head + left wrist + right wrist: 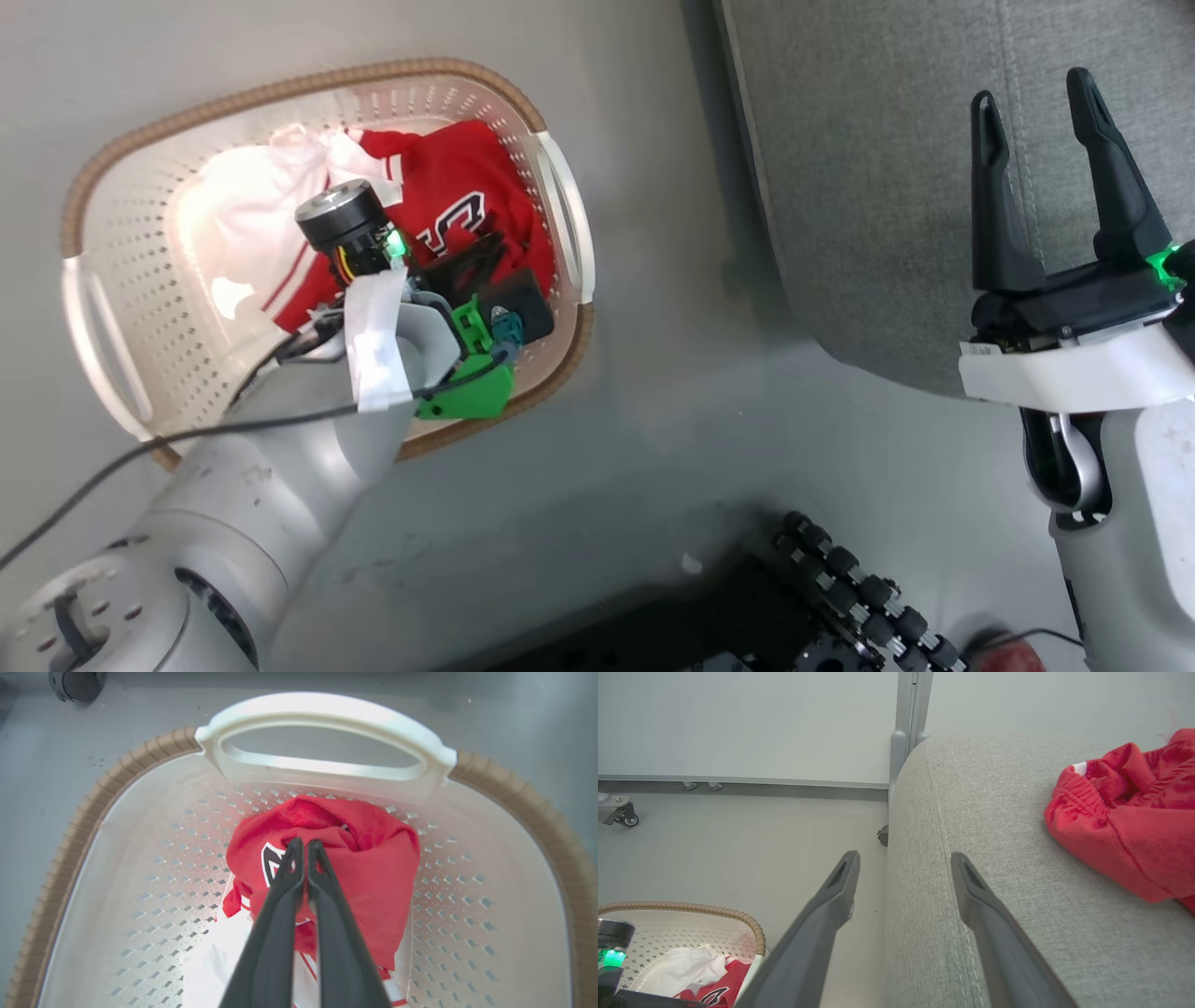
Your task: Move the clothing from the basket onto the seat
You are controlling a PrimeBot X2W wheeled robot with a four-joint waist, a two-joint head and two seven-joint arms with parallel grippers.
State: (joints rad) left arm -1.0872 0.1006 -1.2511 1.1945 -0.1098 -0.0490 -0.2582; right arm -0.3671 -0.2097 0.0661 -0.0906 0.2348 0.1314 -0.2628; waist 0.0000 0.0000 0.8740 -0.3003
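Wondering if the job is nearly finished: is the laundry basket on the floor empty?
No, a red garment and a white cloth lie inside the basket.

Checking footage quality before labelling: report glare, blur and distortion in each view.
Head view: the white cloth in the basket is blown out by glare. Left wrist view: wide-angle bowing curves the basket's rim; the red garment is sharp. Right wrist view: even, soft light on the seat, no glare.
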